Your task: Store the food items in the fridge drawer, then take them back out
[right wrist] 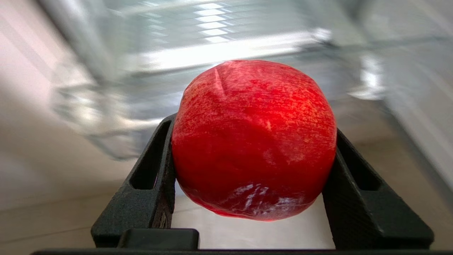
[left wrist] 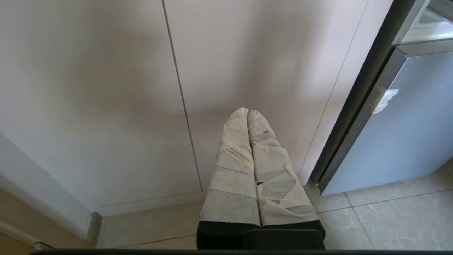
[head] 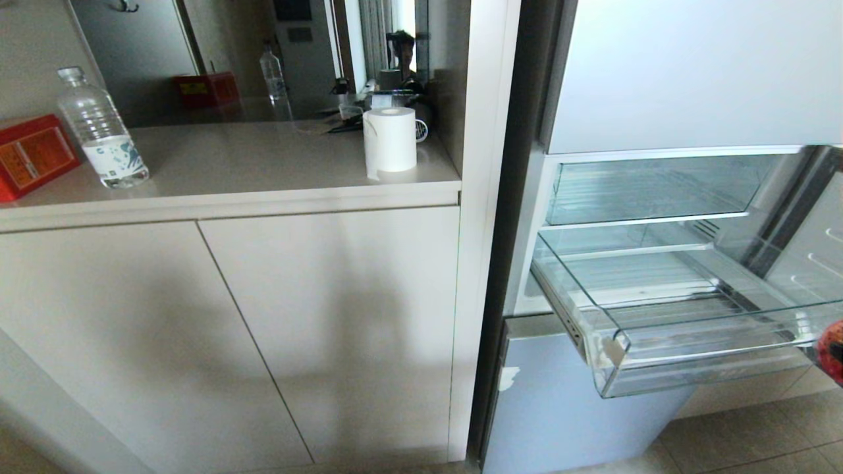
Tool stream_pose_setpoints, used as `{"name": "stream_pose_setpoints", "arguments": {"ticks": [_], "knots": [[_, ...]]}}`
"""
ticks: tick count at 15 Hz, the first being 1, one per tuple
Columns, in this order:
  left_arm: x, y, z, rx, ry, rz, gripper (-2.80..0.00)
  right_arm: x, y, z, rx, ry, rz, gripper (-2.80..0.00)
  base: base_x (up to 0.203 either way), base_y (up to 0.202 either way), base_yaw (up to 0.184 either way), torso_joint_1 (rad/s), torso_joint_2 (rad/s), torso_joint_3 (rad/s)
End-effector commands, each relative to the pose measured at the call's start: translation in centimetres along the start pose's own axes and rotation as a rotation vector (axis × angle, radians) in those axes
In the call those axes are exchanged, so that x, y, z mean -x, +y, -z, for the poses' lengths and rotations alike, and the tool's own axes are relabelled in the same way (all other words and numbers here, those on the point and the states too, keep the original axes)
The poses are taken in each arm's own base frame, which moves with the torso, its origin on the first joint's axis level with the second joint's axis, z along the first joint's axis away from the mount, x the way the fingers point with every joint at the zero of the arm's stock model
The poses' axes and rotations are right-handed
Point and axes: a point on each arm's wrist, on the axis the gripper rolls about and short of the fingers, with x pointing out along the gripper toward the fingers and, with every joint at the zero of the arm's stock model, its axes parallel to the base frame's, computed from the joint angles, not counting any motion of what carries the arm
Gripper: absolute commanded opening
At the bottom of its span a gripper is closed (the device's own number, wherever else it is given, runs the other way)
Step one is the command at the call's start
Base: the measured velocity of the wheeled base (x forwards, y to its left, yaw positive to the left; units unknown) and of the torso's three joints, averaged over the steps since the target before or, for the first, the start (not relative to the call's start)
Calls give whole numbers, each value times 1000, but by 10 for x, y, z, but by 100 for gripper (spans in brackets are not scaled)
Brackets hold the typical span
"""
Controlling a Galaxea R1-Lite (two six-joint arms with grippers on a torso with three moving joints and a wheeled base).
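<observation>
My right gripper [right wrist: 253, 127] is shut on a red rounded food item [right wrist: 253, 138], which fills the gap between the two black fingers [right wrist: 155, 170]. In the head view this red item [head: 832, 352] shows at the right edge, beside the front right corner of the fridge drawer [head: 691, 365]. That clear drawer is pulled out of the open fridge and looks empty. The other food item is out of view. My left gripper [left wrist: 247, 111] is shut with nothing in it, its tape-wrapped fingers pointing at the cabinet doors low down.
A second clear compartment [head: 652, 187] sits above the drawer. Left of the fridge is a beige counter [head: 263, 164] with a paper roll [head: 390, 141], a water bottle [head: 102, 131] and a red box [head: 29, 155]. Cabinet doors [head: 230, 329] and a blue lower fridge front [head: 566, 408] stand below.
</observation>
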Motion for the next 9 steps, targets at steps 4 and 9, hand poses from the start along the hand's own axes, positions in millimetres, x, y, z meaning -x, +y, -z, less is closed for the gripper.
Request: {"name": "stream_pose_setpoints", "arguments": {"ticks": [4, 9], "knots": [[0, 0, 0, 0, 2, 0, -280, -76, 14, -49, -23, 83, -107, -280, 0, 0, 0, 0, 0, 0], [0, 0, 0, 0, 2, -2, -280, -179, 19, -52, -8, 225, -51, -280, 0, 0, 0, 0, 0, 0]]}}
